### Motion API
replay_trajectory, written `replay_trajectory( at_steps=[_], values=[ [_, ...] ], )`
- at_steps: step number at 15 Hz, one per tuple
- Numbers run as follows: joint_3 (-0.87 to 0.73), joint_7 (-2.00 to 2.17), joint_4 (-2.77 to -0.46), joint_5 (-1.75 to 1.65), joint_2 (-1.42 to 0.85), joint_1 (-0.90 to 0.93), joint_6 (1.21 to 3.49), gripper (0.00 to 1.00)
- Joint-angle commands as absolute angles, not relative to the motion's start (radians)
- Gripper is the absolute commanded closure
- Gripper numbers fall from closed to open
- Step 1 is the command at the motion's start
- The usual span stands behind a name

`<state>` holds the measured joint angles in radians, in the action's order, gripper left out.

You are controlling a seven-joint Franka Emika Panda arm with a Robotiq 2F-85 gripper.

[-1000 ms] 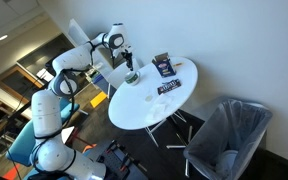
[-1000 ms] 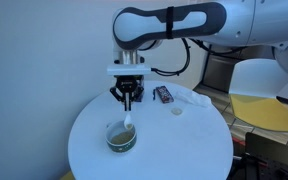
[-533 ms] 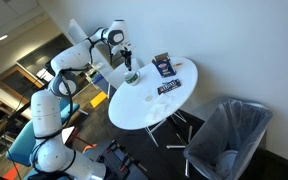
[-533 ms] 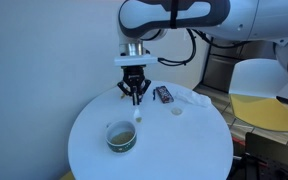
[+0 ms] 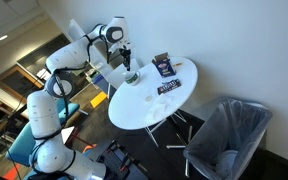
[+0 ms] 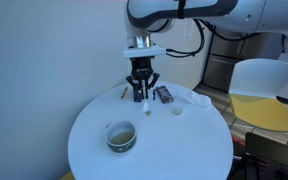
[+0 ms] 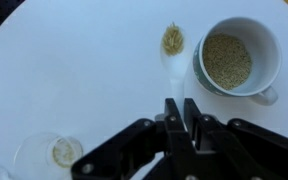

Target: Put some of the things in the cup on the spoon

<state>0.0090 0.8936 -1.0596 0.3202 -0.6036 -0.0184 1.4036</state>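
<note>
The dark-green cup (image 6: pixel 121 136) stands on the round white table (image 6: pixel 184 150), partly filled with small tan grains. In the wrist view the cup (image 7: pixel 229 55) is at the upper right. A white spoon (image 7: pixel 172 42) with a heap of grains in its bowl hangs beside the cup's rim. My gripper (image 7: pixel 181 103) is shut on the spoon's handle. In an exterior view the gripper (image 6: pixel 142 95) holds the spoon above the table, behind and to the right of the cup. It also shows in an exterior view (image 5: pixel 127 62), just above the cup (image 5: pixel 133 77).
A small clear dish (image 6: pixel 177 111) with a few grains sits left of the gripper; it also shows in the wrist view (image 7: pixel 56 152). Dark printed packets (image 5: pixel 163 65) (image 5: pixel 170 87) lie on the table. A teal chair (image 5: pixel 229 135) and a yellow chair (image 6: pixel 259 95) stand nearby.
The gripper has lifted the spoon out of the cup and moved it back and to the right, away from the cup. The cup has not moved.
</note>
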Motion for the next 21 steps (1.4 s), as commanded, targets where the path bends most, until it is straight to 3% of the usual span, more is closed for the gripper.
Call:
replay_trajectory(
  at_steps=[1,13,21],
  values=[
    [0.007,0.886,-1.202,0.329,-0.512,-0.020,1.423,0.97],
    [-0.026,0.852,-1.640,0.368,-0.296,-0.013,1.553,0.97],
    [-0.028,0.806,-1.810,0.386,-0.257,-0.013,1.686,0.97]
  ],
)
